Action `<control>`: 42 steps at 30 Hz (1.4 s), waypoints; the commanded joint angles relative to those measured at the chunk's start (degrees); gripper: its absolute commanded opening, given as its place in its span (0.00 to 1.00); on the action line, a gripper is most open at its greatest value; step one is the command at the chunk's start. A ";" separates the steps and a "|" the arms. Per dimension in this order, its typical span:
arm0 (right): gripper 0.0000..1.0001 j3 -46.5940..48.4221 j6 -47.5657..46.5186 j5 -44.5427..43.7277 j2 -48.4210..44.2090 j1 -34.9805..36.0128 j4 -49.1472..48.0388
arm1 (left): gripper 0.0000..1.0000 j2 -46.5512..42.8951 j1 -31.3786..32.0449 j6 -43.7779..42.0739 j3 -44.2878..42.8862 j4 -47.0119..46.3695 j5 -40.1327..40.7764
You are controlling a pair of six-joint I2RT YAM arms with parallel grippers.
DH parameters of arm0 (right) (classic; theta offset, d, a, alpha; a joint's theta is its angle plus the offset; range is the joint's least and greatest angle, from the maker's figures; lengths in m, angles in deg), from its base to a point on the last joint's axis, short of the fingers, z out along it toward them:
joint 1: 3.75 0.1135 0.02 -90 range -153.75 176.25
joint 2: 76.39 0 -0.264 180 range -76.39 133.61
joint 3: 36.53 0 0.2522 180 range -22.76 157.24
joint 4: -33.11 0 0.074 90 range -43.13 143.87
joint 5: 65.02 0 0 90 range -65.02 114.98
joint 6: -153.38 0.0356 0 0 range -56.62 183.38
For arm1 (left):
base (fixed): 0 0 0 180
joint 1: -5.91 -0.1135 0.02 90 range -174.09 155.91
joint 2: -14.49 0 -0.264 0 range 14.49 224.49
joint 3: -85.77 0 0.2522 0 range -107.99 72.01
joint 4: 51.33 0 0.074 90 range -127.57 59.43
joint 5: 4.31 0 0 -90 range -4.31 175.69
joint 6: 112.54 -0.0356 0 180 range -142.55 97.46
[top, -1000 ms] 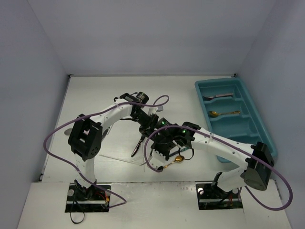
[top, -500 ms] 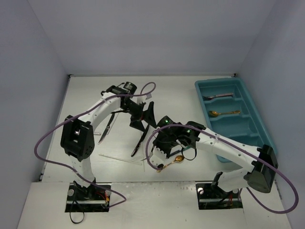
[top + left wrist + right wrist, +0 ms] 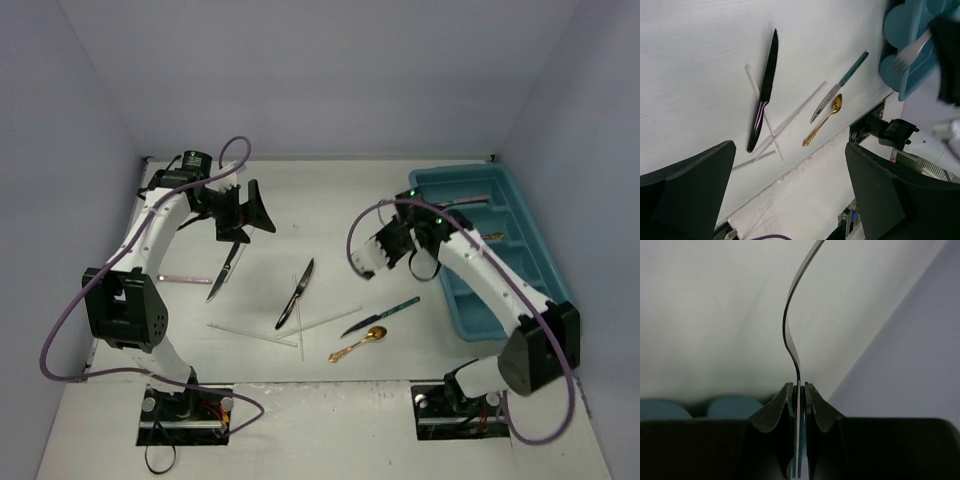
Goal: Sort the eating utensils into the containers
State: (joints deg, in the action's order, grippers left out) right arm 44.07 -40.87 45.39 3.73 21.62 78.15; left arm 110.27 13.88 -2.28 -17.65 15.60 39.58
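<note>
Two robot arms reach over a white bench [image 3: 330, 200] scattered with cutlery. The left pincer [image 3: 250, 214] hangs over the far left part of the bench, its jaws spread wide and holding nothing. In its wrist view the two dark fingers [image 3: 687, 195] frame the scatter below.

The right pincer [image 3: 381, 250] hovers above the bench just left of the teal tray [image 3: 500, 268]. Its jaws are pressed together on a thin dark utensil [image 3: 790, 325], seen edge-on and curving up and away from the fingertips. Whether that piece is a fork, a spoon or a knife cannot be told.

Between the arms a black knife [image 3: 296, 293] lies on the bench, crossed by thin white sticks [image 3: 255, 333]. To its right lies a teal-handled knife [image 3: 381, 317], with a gold spoon [image 3: 360, 344] just beside it toward the near edge. A second dark knife [image 3: 226, 271] lies nearer the left arm, with a slim pink piece [image 3: 185, 280] just to its left.

Inside the tray, a silver fork [image 3: 458, 203] rests in the farthest compartment. A second gold spoon [image 3: 495, 236], partly hidden by the right arm, lies in the next compartment.
</note>
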 commanded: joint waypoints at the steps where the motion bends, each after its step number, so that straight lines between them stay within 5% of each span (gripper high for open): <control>1: 0.00 10.18 -12.51 0.27 7.63 -13.98 -1.08 | 0.91 -3.39 -0.35 -1.37 3.19 -1.58 0.55; 7: 0.00 20.43 -20.15 2.35 16.83 -26.94 -1.13 | 0.91 -5.60 -0.41 -0.40 7.54 -4.30 1.19; 15: 0.00 25.97 -23.86 2.53 25.22 -34.46 -1.40 | 0.91 -6.87 -0.41 0.95 11.14 -6.68 5.40; 33: 0.00 40.87 -28.64 0.04 42.38 -37.49 -2.51 | 0.91 -14.73 0.50 0.36 21.43 -12.63 15.36; 37: 0.22 41.19 -28.58 0.03 42.77 -37.49 -2.62 | 0.91 -15.57 0.90 -1.44 21.54 -12.48 16.16; 42: 0.34 39.98 -25.58 2.78 39.62 -36.95 -2.80 | 0.91 -17.45 6.68 -8.12 21.34 -12.48 19.18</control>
State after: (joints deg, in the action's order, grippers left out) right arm 82.58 -50.76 46.06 47.38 -15.73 75.73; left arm 97.09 15.88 -4.14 5.05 4.80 55.84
